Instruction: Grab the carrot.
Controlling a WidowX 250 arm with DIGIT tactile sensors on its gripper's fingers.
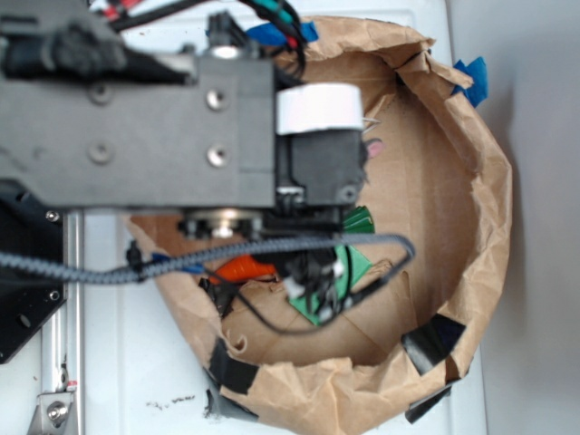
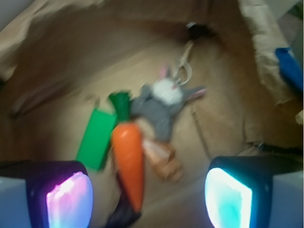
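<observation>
In the exterior view the arm (image 1: 172,127) and its cables hide most of the floor of the crumpled paper bag (image 1: 471,227), so only an orange sliver of the carrot (image 1: 243,268) and bits of the green block (image 1: 355,261) show. The blurred wrist view shows the gripper (image 2: 151,197) spread wide and empty above the glossy, tapered carrot (image 2: 129,161), green top away from the camera. The flat block (image 2: 96,138) lies just left, a grey plush bunny (image 2: 164,107) and a tan striped shell (image 2: 163,158) right, with bare paper floor beyond.
</observation>
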